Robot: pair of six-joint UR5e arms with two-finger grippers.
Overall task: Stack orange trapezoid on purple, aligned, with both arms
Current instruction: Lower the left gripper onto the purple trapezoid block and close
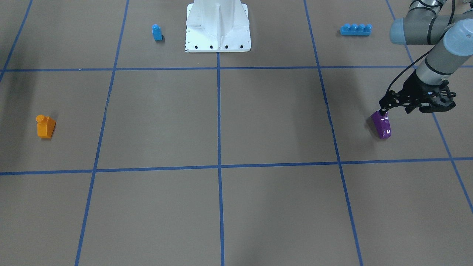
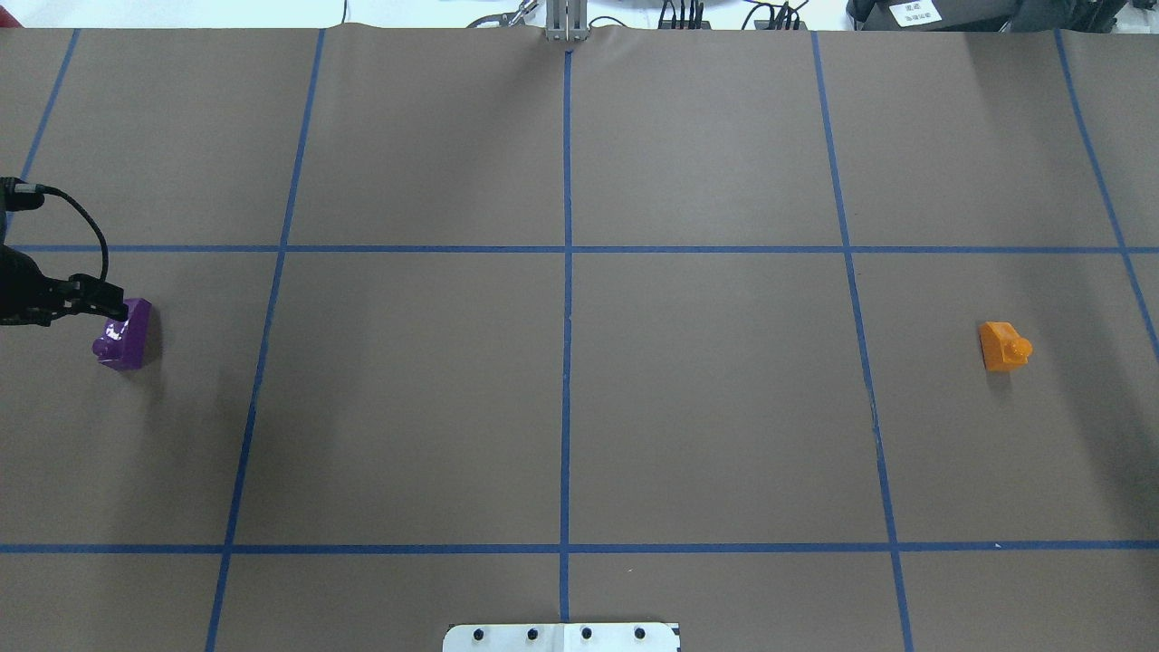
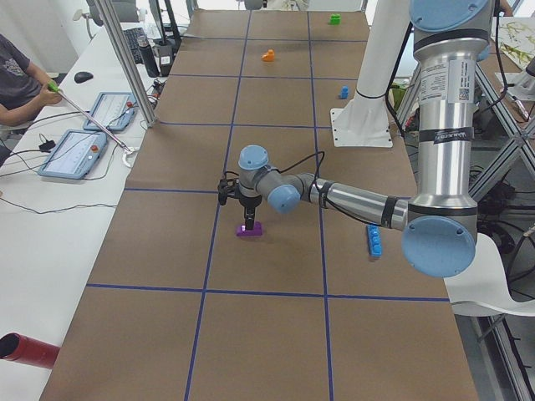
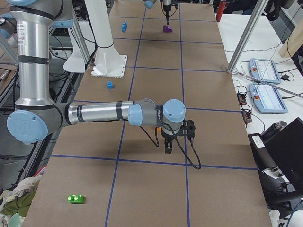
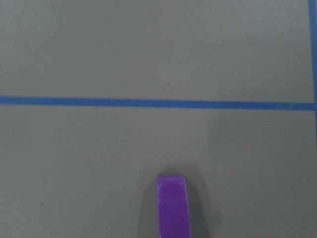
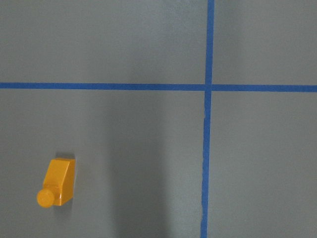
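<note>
Closing on the purple brick (image 1: 381, 125) looks like the step in hand. The left gripper (image 1: 383, 111) hangs over it at the left end of the table, with its fingertips still above the brick. I cannot tell whether the jaws are open or closed. The front view shows them side-on, and the left wrist view shows only the brick's narrow end low in the frame, with no fingers.

To do this well, the jaws should probably meet the two flat, parallel sides rather than the sloped face. The plastic is glossy, so a squeeze on the slope would likely make the brick slip or tip. A grip low on the body leaves the stud free, because the other brick has to seat on it. Squaring the wrist to the brick before the squeeze would keep it from twisting.

The orange brick (image 1: 46, 126) stands well apart at the right end of the table, untouched. The right gripper (image 4: 169, 145) points down at the table and shows only in the right side view, so I cannot tell how its jaws stand. Its wrist view has the orange brick low and to the left, so that arm needs to centre itself before it descends. For an aligned stack, both slopes should end up facing the same way.
</note>
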